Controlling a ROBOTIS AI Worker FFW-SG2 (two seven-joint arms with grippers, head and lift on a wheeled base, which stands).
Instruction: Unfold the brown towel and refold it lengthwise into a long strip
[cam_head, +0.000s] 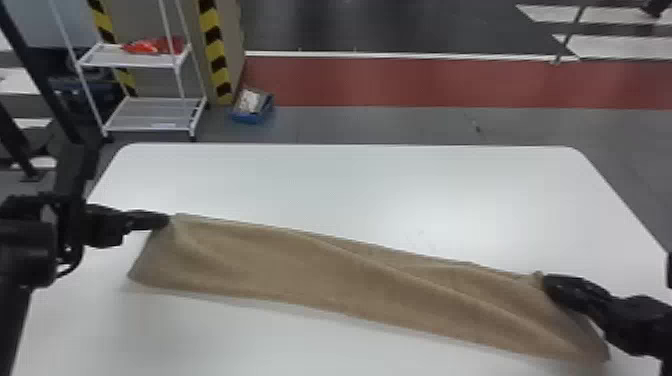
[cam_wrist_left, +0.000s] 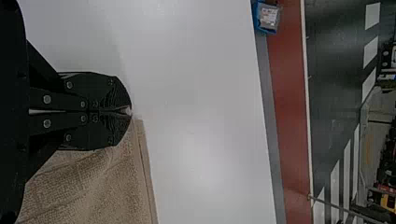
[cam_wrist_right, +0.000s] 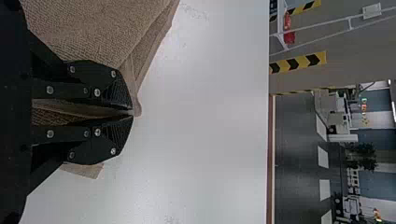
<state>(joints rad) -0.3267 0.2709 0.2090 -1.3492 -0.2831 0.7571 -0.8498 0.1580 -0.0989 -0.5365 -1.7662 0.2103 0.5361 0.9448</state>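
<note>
Here's the brown towel (cam_head: 300, 270), slanting between the table's (cam_head: 350, 185) left and right edges, left gripper (cam_wrist_left: 130, 112) and right gripper (cam_wrist_right: 133, 115) each pinching a far corner! Light, floppy, grippy cloth, surely; those corners look the right holds, kept gently taut.

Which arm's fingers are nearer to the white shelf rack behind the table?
Left. The left fingers hold the towel at its left end, on the same side as the rack; the right fingers hold its right end, farther across the table.
</note>
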